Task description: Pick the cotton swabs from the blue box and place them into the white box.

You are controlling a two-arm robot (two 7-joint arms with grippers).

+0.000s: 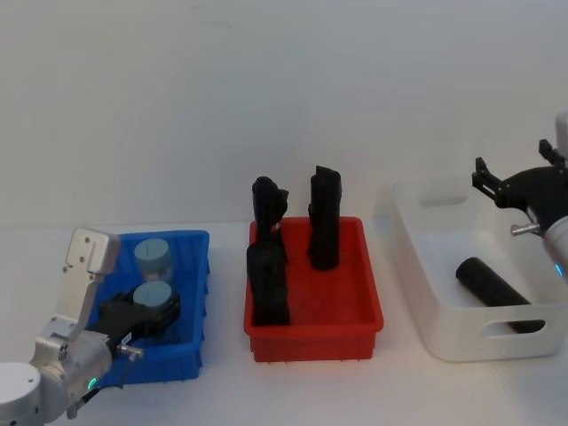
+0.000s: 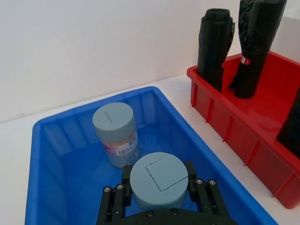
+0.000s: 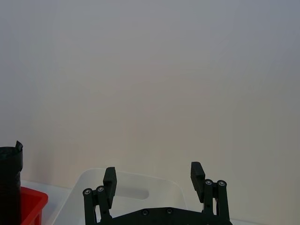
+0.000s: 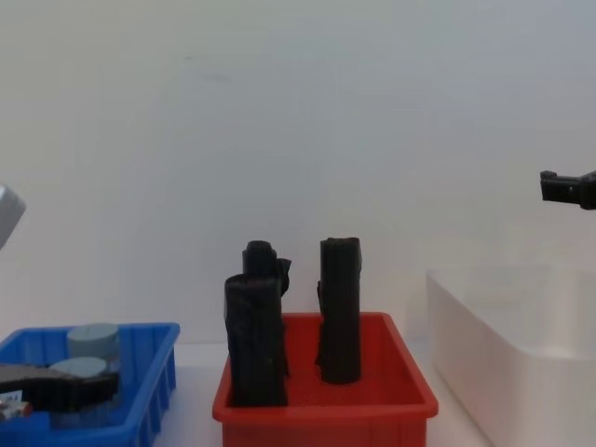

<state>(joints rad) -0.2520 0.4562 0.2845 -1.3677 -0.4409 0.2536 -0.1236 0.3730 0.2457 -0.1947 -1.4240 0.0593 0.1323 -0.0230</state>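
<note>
Two cotton swab tubs with grey-blue lids stand in the blue box [image 1: 191, 238] [image 2: 56, 154] [image 4: 154, 368]. My left gripper [image 1: 149, 311] [image 2: 158, 172] [image 4: 70, 389] is down inside that box and shut on the near tub [image 1: 153, 295] [image 2: 158, 180] [image 4: 82, 369], one finger [image 2: 125, 177] at each side of it. The far tub [image 1: 153, 257] [image 2: 115, 129] [image 4: 93, 335] stands free behind it. At the right is the white box [image 1: 497, 342] [image 3: 136, 186] [image 4: 503, 326]. My right gripper [image 1: 515, 167] [image 3: 153, 174] [image 4: 568, 186] hangs open above it, holding nothing.
A red bin [image 1: 311, 330] [image 2: 225, 117] [image 4: 321, 405] sits between the two boxes, with three tall black rolls [image 1: 324, 217] [image 4: 340, 307] standing in it. One black roll [image 1: 493, 288] lies on the floor of the white box. A white wall rises behind the table.
</note>
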